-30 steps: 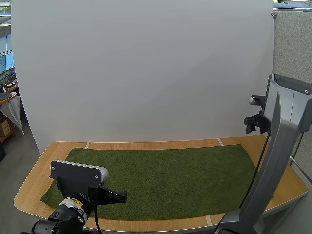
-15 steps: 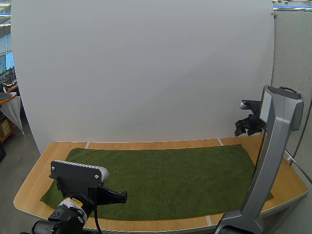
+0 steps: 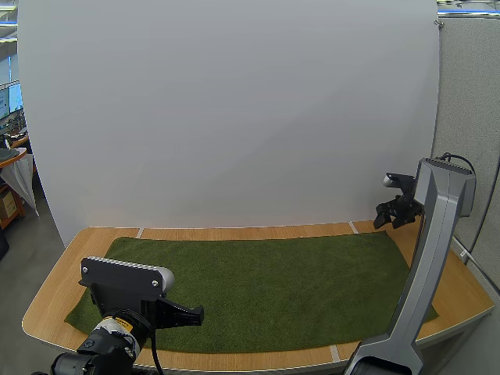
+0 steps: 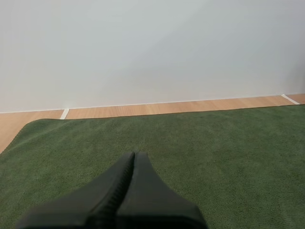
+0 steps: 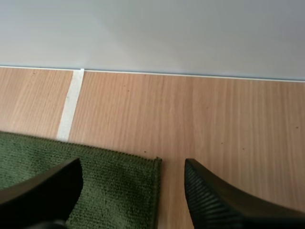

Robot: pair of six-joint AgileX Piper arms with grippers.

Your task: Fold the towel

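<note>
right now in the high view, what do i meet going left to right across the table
left gripper → bare middle of the towel → right gripper, open above the towel's far right corner

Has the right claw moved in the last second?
Yes. The right claw has come down and shifted left, toward the far right corner of the towel, judged against the table edge behind it.

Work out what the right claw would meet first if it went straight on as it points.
Probably the towel, at its far right corner: the open right claw hangs over it, bare table just beside. Depth is unclear.
</note>
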